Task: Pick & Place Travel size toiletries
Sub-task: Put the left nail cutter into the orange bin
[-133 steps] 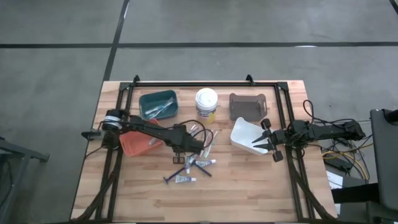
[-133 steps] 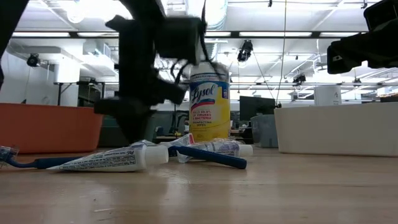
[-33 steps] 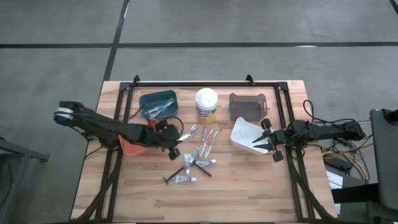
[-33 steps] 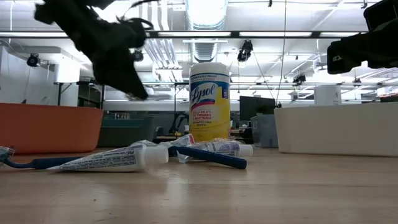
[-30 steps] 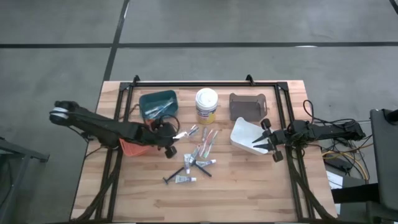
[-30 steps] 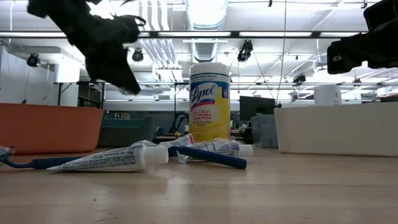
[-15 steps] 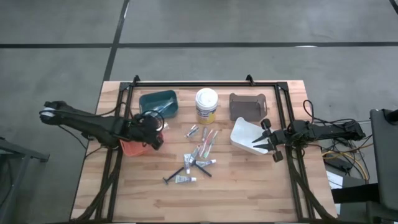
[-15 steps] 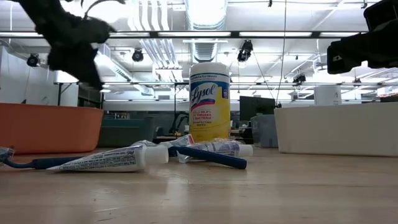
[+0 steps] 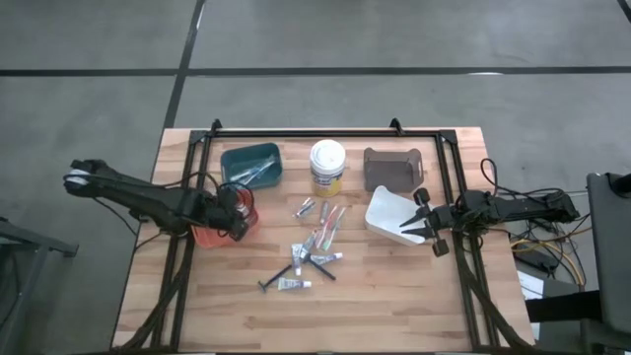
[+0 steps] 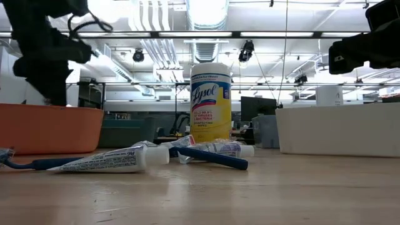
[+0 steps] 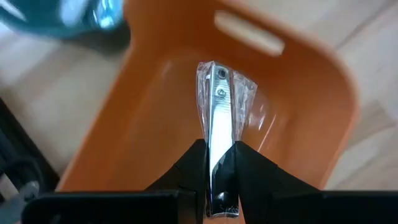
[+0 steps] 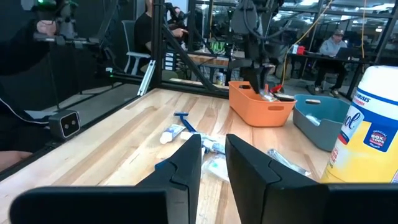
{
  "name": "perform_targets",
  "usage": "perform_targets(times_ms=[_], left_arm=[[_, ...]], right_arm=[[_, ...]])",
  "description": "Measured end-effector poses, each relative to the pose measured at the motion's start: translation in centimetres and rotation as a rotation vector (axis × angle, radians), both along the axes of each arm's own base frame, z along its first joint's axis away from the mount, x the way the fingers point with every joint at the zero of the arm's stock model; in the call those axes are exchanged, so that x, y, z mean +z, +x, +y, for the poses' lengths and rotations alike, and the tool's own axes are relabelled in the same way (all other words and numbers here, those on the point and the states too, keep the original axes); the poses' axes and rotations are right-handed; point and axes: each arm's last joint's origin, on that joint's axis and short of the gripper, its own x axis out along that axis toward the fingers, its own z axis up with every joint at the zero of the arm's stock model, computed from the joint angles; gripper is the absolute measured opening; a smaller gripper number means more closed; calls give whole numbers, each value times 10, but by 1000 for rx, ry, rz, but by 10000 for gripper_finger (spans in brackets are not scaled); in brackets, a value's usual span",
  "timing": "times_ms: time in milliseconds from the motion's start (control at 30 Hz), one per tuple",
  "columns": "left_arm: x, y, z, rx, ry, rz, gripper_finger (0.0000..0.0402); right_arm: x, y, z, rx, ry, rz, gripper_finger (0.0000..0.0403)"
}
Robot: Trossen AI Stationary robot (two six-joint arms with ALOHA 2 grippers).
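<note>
1. The left tool is clamped on a plastic-wrapped nail clipper, its long axis in line with the fingers.
2. It hangs directly over the orange bin, at the bench's nine o'clock side.
3. The right tool, fingers apart, waits at three o'clock.

The left end effector is clamped and pointing down, while the right end effector rests parted.

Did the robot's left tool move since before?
Yes. The left tool went from the pile of toiletries toward the table's left edge; it now hangs over the orange bin, gripping a wrapped metal clipper.
</note>
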Motion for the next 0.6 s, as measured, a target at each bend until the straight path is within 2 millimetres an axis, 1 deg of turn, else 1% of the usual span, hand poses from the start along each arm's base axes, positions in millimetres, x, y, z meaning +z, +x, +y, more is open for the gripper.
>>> perform_targets(times_ms=[200, 367, 467, 600], left_arm=[[-22, -8, 1, 27, -23, 62, 67], [-37, -12, 2, 48, -26, 65, 94], [-41, -12, 2, 42, -25, 67, 112], [-41, -12, 2, 42, -23, 64, 129]], right_arm=[[0, 0, 0, 0, 0, 1, 81], [0, 0, 0, 0, 0, 1, 84], [0, 0, 0, 0, 0, 0, 82], [0, 0, 0, 0, 0, 0, 75]])
